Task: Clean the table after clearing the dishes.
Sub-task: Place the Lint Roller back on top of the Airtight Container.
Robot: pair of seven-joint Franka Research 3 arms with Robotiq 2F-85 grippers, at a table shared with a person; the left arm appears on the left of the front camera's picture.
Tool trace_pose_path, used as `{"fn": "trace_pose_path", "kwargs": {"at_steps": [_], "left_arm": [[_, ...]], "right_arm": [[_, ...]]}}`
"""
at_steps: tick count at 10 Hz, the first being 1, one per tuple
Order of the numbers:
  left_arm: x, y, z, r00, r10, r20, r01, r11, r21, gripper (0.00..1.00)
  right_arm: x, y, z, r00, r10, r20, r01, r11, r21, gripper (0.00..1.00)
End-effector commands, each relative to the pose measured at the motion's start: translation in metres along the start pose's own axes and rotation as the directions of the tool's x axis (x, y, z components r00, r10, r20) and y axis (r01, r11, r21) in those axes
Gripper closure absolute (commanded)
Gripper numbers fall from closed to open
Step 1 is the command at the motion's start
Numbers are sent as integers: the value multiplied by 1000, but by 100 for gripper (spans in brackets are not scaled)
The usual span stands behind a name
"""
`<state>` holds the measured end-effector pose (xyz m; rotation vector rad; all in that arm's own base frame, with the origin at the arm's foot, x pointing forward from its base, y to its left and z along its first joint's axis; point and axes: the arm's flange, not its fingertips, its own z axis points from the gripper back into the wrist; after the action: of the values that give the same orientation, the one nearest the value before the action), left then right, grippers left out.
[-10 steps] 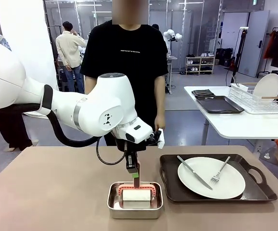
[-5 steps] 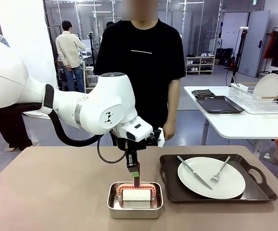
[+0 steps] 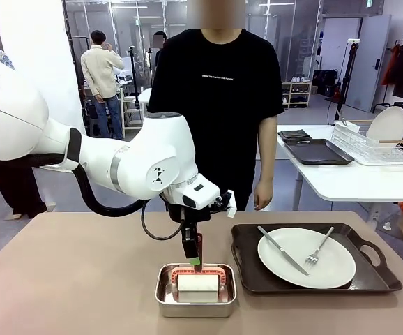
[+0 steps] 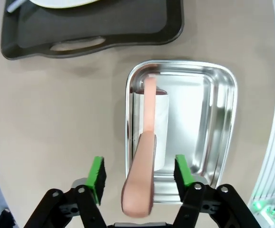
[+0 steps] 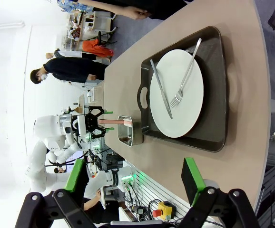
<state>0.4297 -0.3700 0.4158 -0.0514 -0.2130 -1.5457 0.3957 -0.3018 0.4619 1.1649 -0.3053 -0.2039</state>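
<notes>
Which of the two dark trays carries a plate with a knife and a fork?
The dark tray on the tan table, right of the steel pan, carries the white plate. The other tray, on the white table behind, has no plate.

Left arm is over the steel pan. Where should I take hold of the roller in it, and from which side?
Grip the pink handle, not the white roller. The handle rises out of the steel pan toward the left end effector, while the roller lies low between the pan's walls. Come straight down from above, one finger on each side of the handle; the open jaws straddle it.
</notes>
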Motion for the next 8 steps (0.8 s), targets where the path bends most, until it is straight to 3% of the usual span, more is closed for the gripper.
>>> {"fn": "trace_pose_path", "kwargs": {"at_steps": [1, 2, 6, 8], "left_arm": [[-7, -8, 18, 999, -20, 31, 20, 1000, -5, 6], [-9, -10, 26, 999, -21, 37, 21, 1000, 1, 0], [-21, -11, 33, 999, -14, 49, 12, 999, 45, 0], [-3, -5, 36, 1000, -2, 27, 1, 999, 43, 0]], "right_arm": [[-2, 4, -1, 1000, -8, 4, 8, 1000, -1, 0], [-2, 4, -1, 1000, -8, 4, 8, 1000, -1, 0], [-2, 4, -1, 1000, -8, 4, 8, 1000, -1, 0], [-2, 4, -1, 1000, -8, 4, 8, 1000, -1, 0]]}}
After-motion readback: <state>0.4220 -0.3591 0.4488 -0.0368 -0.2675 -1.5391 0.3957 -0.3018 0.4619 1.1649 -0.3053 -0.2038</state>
